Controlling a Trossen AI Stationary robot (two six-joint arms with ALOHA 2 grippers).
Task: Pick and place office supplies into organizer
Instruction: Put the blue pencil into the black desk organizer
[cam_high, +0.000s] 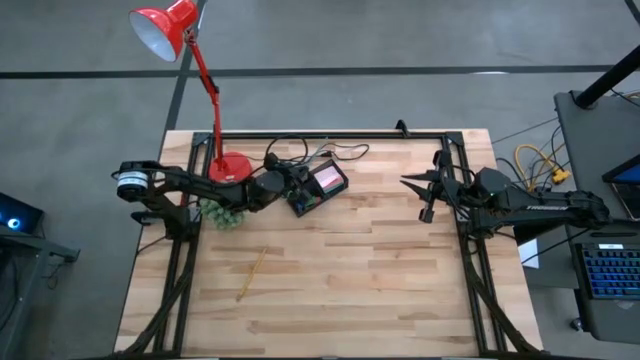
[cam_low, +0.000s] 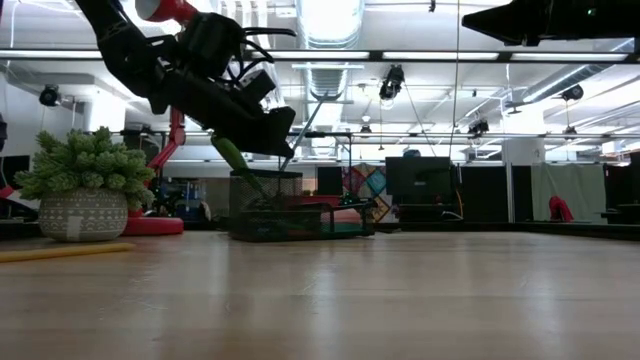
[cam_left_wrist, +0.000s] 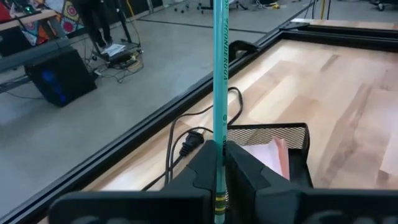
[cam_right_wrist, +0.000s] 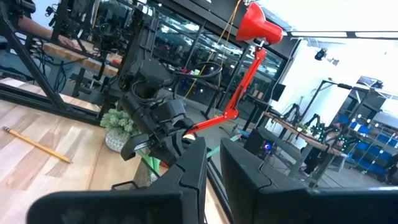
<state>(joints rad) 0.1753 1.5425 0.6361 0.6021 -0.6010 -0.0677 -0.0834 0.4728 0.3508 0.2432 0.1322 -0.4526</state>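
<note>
My left gripper (cam_high: 292, 190) hangs over the near-left end of the black mesh organizer (cam_high: 343, 189) and is shut on a green pencil (cam_left_wrist: 219, 74). In the low view the green pencil (cam_low: 238, 162) slants up and to the right from the left gripper's fingertips. A pink sticky-note pad (cam_left_wrist: 273, 153) lies in the organizer (cam_left_wrist: 297, 134). A yellow pencil (cam_high: 252, 272) lies flat on the table, left of its middle. My right gripper (cam_high: 420, 188) waits raised near the table's right edge, open by a narrow gap (cam_right_wrist: 214, 168). My left gripper pinches the green pencil between its two fingers (cam_left_wrist: 199, 171), close to the banded ferrule end (cam_left_wrist: 219, 198). The long free part of the shaft (cam_left_wrist: 220, 93) runs on past the fingertips. The pencil is lifted clear of the table and tilted. Whether its lower end touches the organizer, I cannot tell.
A red desk lamp stands on its round base (cam_high: 232, 167) at the far left, with a small potted plant (cam_high: 222, 213) beside it under the left arm. A black cable (cam_left_wrist: 186, 140) lies behind the organizer. Bare wood spreads across the middle and near side (cam_high: 360, 290).
</note>
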